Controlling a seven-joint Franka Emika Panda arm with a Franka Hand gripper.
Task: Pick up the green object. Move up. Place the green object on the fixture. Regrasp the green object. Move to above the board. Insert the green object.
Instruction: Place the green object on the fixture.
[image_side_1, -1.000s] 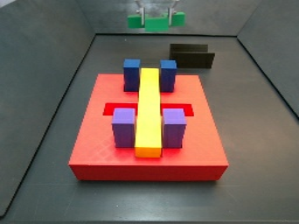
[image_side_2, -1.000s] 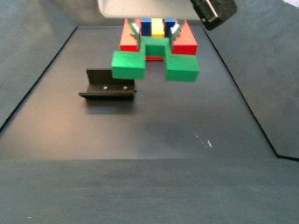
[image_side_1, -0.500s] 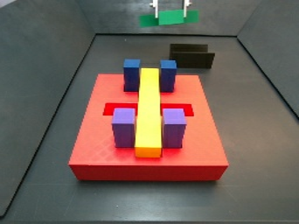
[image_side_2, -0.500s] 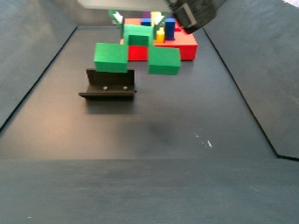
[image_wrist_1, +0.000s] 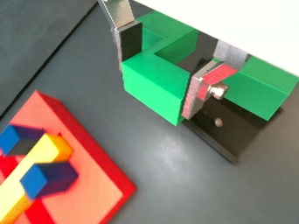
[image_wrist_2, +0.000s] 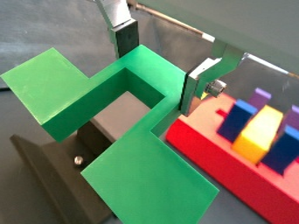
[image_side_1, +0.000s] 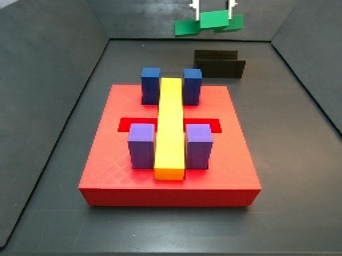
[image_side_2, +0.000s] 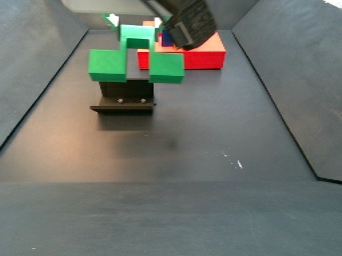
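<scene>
Dark grey flooring lay under the gripper (image_wrist_2: 162, 63), whose silver fingers (image_wrist_1: 211, 83) pinched the green object (image_side_2: 127, 62). Since a second before, it had travelled from beside the board (image_side_1: 167, 150) to high above the fixture (image_side_2: 124, 97), so placement looked imminent.

You see the gripper (image_wrist_2: 160, 59) only partly, its body cut off by both wrist views' edges. The green object (image_side_2: 130, 60) hides part of the board (image_side_2: 203, 57), and the fixture (image_wrist_1: 233, 133) sits partly behind it.
</scene>
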